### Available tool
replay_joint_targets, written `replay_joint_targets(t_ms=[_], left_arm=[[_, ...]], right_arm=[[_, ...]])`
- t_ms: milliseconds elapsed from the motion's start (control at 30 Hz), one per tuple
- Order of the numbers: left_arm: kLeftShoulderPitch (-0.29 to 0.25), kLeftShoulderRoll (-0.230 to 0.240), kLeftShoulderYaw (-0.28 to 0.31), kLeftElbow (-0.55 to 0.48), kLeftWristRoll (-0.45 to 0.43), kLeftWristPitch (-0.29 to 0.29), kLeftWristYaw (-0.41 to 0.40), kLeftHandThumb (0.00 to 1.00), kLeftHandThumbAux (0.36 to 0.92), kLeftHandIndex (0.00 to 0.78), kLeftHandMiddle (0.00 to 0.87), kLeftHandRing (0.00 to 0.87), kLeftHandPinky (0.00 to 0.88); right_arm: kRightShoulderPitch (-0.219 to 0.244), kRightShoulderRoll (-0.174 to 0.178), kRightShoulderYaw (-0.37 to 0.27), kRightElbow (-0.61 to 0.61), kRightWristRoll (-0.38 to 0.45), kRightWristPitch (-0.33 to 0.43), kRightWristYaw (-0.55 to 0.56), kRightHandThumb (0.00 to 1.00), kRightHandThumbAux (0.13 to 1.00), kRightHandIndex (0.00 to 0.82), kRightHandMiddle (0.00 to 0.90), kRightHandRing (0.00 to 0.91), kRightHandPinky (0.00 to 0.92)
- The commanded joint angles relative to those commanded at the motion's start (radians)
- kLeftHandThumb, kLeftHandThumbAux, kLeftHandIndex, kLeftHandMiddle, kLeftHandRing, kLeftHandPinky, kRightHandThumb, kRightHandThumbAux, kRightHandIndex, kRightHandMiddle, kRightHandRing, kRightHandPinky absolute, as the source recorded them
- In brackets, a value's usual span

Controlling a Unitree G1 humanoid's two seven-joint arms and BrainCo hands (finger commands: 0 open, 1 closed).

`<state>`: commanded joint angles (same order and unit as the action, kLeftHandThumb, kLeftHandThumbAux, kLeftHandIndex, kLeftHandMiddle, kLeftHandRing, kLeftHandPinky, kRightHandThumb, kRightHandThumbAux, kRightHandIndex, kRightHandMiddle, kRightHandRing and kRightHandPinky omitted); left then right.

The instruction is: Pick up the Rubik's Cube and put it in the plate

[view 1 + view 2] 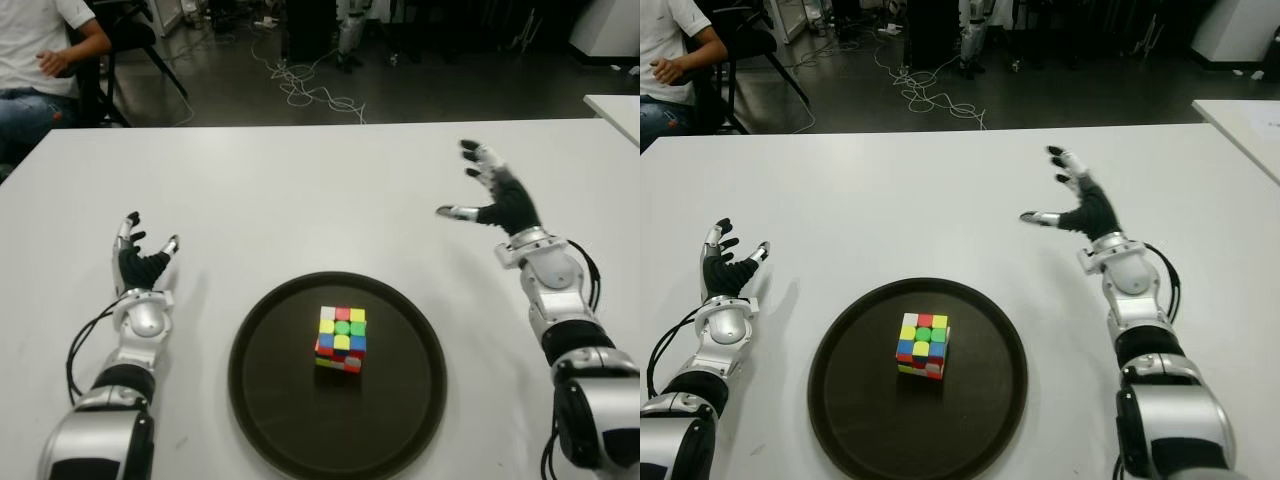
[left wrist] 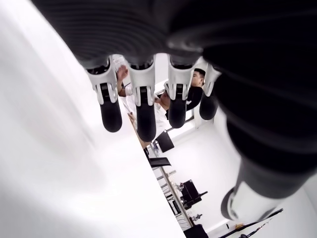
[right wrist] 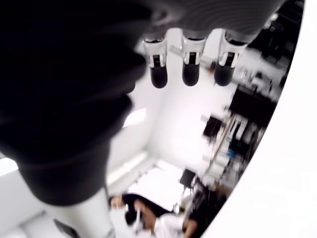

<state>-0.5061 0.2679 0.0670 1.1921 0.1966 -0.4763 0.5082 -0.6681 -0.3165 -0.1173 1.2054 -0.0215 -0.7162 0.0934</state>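
The cube (image 1: 341, 338) sits in the plate (image 1: 270, 400), a round dark tray on the white table (image 1: 300, 190). It stands slightly right of the plate's centre, flat on one face and upright, with no long axis to report, being equal on all sides. Its top face shows yellow, green and red squares; a front face, turned toward the robot and a little askew to the table's near edge, shows blue, red and yellow. No hand touches it.

The left hand (image 1: 138, 260) shows to the left of the plate, well apart from it, fingers (image 2: 110, 106) extended and loosely spread, grasping nothing. Whether it touches the table cannot be told.

The right hand (image 1: 495, 195) is raised beyond and to the right of the plate, palm turned inward toward the table's middle, thumb out to the side, fingers (image 3: 158, 74) straight and spread, empty. Its wrist view confirms nothing lies between fingers and palm.

At the far left corner a person (image 1: 40, 60) in a white shirt and jeans sits on a chair. Cables (image 1: 305, 85) lie on the dark floor beyond the table's far edge.
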Motion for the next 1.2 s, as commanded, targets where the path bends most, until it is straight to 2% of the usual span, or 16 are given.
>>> replay_joint_targets(t_ms=[133,300,400,533,733,833,933,1133,1200], left_arm=[[0.0,0.002,0.0,0.002,0.002,-0.003,-0.002,0.055,0.743,0.119,0.165,0.183,0.215],[-0.001,0.007,0.0,0.003,0.001,-0.005,-0.008,0.058,0.733,0.115,0.159,0.185,0.225],[0.001,0.008,0.001,0.004,-0.001,-0.011,-0.014,0.054,0.728,0.113,0.154,0.179,0.215],[0.003,0.009,0.001,0.005,0.0,-0.013,-0.015,0.035,0.734,0.109,0.155,0.18,0.219],[0.004,0.009,0.002,0.006,-0.002,-0.015,-0.012,0.036,0.737,0.106,0.153,0.175,0.208],[0.004,0.008,0.004,0.006,-0.004,-0.017,-0.009,0.047,0.739,0.111,0.159,0.183,0.235],[0.005,0.007,0.005,0.008,-0.004,-0.021,-0.006,0.055,0.741,0.114,0.164,0.191,0.253],[0.007,0.007,0.012,0.01,-0.01,-0.028,-0.009,0.067,0.738,0.116,0.157,0.185,0.23],[0.008,0.006,0.014,0.01,-0.013,-0.032,-0.014,0.074,0.736,0.117,0.163,0.197,0.259]], right_arm=[[-0.016,-0.002,-0.002,0.057,-0.017,0.029,-0.058,0.0,0.875,0.06,0.072,0.041,0.032],[0.004,0.014,0.005,0.065,-0.049,0.031,-0.164,0.0,0.848,0.072,0.076,0.052,0.038],[0.001,0.018,0.021,0.079,-0.087,0.087,-0.267,0.0,0.812,0.098,0.079,0.063,0.045],[-0.008,0.016,0.035,0.093,-0.119,0.148,-0.33,0.0,0.782,0.17,0.077,0.065,0.05],[-0.023,0.008,0.037,0.103,-0.132,0.225,-0.349,0.0,0.724,0.167,0.084,0.063,0.034],[-0.027,0.009,0.031,0.104,-0.127,0.247,-0.341,0.0,0.694,0.167,0.093,0.066,0.04],[-0.028,0.012,0.026,0.104,-0.123,0.265,-0.333,0.0,0.686,0.169,0.098,0.069,0.044],[-0.035,0.015,0.023,0.106,-0.121,0.304,-0.319,0.0,0.691,0.155,0.088,0.06,0.04],[-0.038,0.015,0.027,0.107,-0.126,0.318,-0.318,0.0,0.687,0.142,0.085,0.058,0.045]])
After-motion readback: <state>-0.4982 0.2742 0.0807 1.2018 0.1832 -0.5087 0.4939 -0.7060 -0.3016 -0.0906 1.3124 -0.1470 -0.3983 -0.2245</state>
